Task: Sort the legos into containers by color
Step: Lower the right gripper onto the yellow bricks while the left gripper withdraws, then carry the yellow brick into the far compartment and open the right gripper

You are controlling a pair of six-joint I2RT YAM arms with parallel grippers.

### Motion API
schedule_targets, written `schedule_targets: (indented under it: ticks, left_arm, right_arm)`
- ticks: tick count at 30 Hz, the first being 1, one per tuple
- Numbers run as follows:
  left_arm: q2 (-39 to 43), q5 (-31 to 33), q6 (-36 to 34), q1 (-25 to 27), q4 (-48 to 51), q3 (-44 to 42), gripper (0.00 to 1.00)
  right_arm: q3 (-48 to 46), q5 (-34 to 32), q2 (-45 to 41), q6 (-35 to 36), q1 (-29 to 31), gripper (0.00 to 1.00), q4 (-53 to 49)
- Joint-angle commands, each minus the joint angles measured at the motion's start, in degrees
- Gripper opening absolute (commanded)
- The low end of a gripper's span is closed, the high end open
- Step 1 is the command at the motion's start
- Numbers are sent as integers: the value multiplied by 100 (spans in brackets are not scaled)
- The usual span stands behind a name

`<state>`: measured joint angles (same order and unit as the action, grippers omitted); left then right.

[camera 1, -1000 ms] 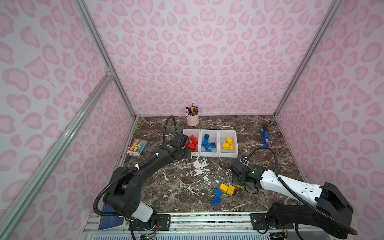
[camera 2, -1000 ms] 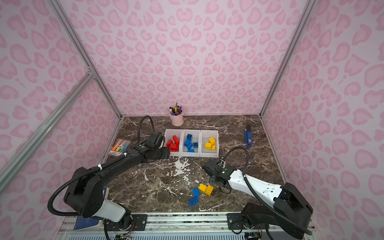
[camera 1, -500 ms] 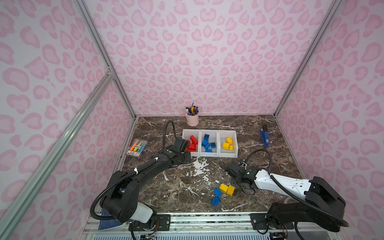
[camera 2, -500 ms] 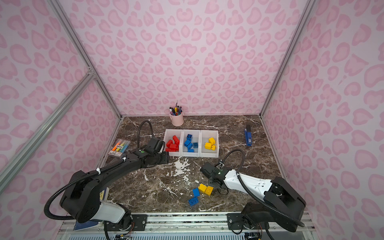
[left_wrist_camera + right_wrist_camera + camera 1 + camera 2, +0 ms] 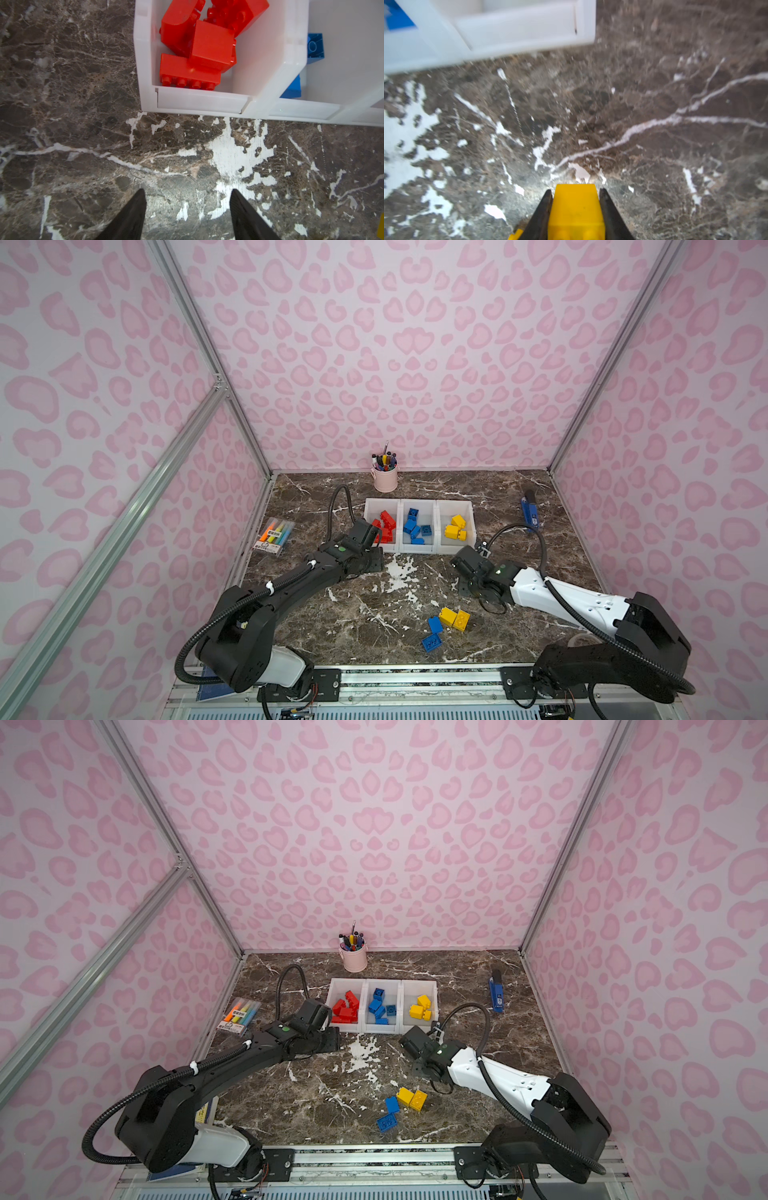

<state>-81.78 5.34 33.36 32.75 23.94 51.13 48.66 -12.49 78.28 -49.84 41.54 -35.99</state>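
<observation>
Three joined white containers (image 5: 417, 548) hold red legos (image 5: 384, 524), blue legos (image 5: 415, 526) and yellow legos (image 5: 455, 526), one colour in each. On the table near the front lie two loose yellow legos (image 5: 455, 618) and two blue legos (image 5: 434, 632). My right gripper (image 5: 575, 191) is shut on a yellow lego (image 5: 576, 207), held just above the marble in front of the rightmost container (image 5: 512, 22). My left gripper (image 5: 187, 193) is open and empty over bare marble, in front of the container (image 5: 199, 101) with the red legos (image 5: 207, 49).
A pink pen cup (image 5: 385, 477) stands behind the containers. A highlighter pack (image 5: 274, 536) lies by the left wall and a blue stapler-like tool (image 5: 529, 510) by the right wall. Cable loops rise from both wrists.
My right gripper has shut on the yellow lego and shifted a little toward the containers. The left arm has barely moved.
</observation>
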Motion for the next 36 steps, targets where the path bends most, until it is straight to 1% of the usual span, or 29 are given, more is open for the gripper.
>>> schedule_targets:
  ticks: [1,5,8,12,15,16,20,22,25,27,29,36]
  left_arm:
    - [177,98,141,65,44,-107,66]
    - [392,184,314,232,50,-306,67]
    - [521,219,431,354,53,-448,66]
    - [708,290,551,497,94,-598,66]
    - [833,327,600,566,120,-682,67]
    - [859,336,610,589,120,-707,66]
    - [909,336,626,677,137,-729,67]
    - [901,336,623,714,146,-728,67]
    - [895,360,636,771,170,-720,67]
    - [892,371,654,806,171,-727,67]
    - [878,371,654,831,164,-714,67]
    - [787,371,621,968,169,-631,67]
  right_arm:
    - [646,35,275,1009,-436,32,30]
    - [1782,306,998,1804,-976,32,48]
    - [2542,543,1680,2194,-1238,32,-20]
    - [3317,687,2443,2481,-1431,32,-129]
    - [3597,753,2817,2562,-1512,33,-155]
    - [3823,789,2905,2579,-1535,33,-151]
    - [4125,840,3213,2616,-1554,36,-227]
    - [4224,829,3294,2625,-1557,43,-274]
    - [4265,821,3309,2616,-1555,58,-303]
    - [4251,810,3267,2624,-1555,63,-300]
    - [4233,792,3224,2634,-1561,65,-321]
    - [4146,812,3030,2630,-1561,66,-330]
